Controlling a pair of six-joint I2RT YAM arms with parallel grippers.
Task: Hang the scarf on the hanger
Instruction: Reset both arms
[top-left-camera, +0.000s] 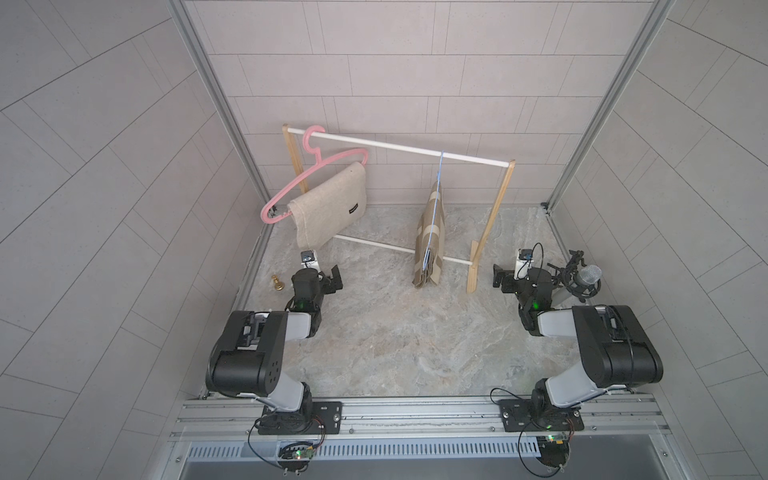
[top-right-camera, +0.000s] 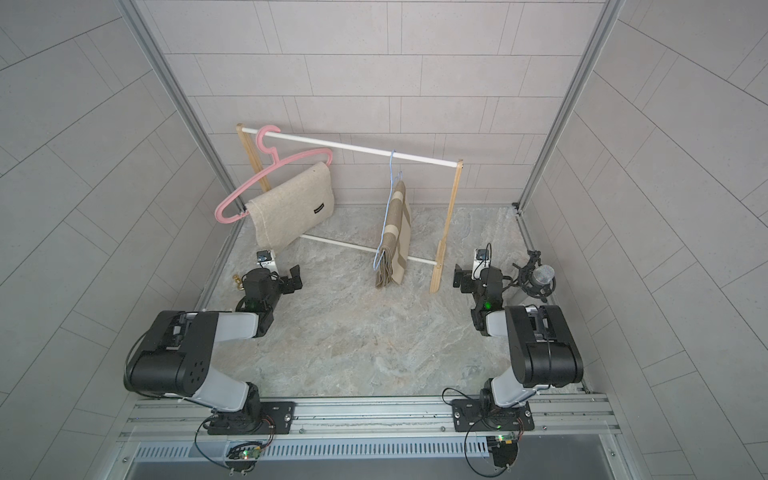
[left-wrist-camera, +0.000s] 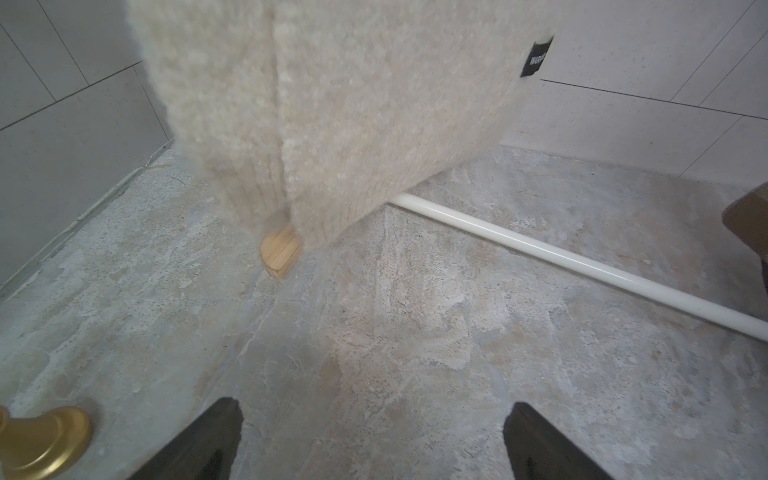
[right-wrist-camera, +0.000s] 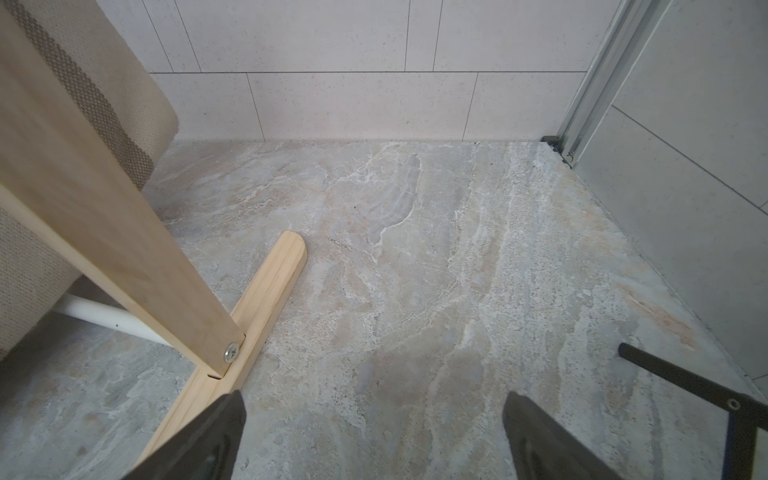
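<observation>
Left hand (left-wrist-camera: 374, 409) spread, brass knob (left-wrist-camera: 45, 440) beside, cream scarf (left-wrist-camera: 353, 124) hanging just ahead

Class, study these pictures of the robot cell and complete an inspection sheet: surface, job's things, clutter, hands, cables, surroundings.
Surface: marbled grey tabletop, mostly bare.
Job's things: cream scarf draped on pink hanger, hooked on the rail of the wooden rack; striped scarf hangs on blue hanger.
Clutter: small brass piece near left arm; microphone beside right arm.
Hands: left hand open, empty; right hand open, empty.
Cables: black wires loop at arm bases.
Surroundings: grey tiled walls, aluminium frame posts.
</observation>
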